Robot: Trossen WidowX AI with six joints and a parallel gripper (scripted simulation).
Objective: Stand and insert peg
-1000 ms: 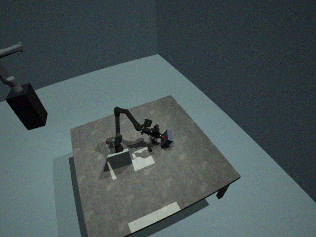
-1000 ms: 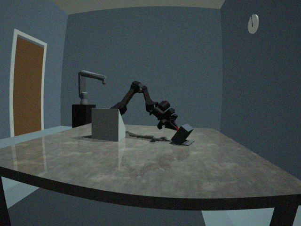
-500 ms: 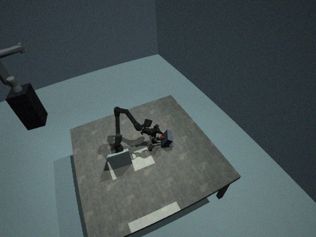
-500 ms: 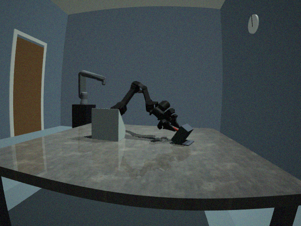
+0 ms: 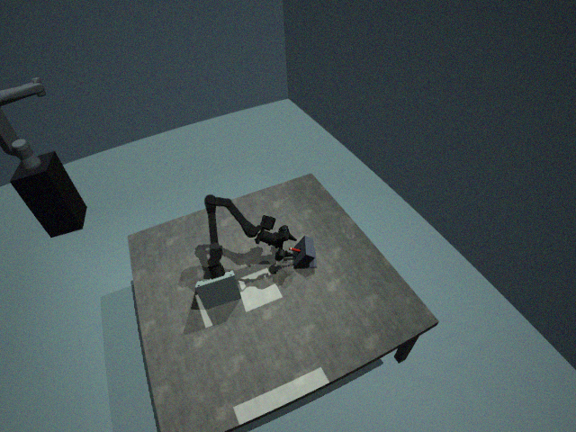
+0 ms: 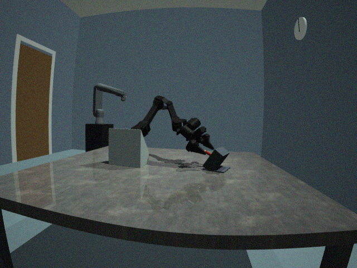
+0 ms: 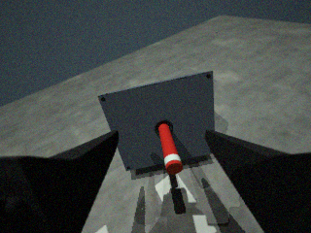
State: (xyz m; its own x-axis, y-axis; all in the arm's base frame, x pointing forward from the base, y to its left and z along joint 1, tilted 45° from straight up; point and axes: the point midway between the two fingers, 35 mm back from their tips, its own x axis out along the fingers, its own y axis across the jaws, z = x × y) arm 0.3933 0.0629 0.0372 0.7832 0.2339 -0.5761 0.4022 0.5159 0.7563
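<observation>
The grey table (image 5: 353, 297) carries the sloped panel (image 7: 141, 116), and the red peg (image 7: 168, 146) sits with its plain end in the panel's hole, white band outward. The gripper (image 7: 162, 160) straddles it, jaws spread wide, gripping nothing.
</observation>
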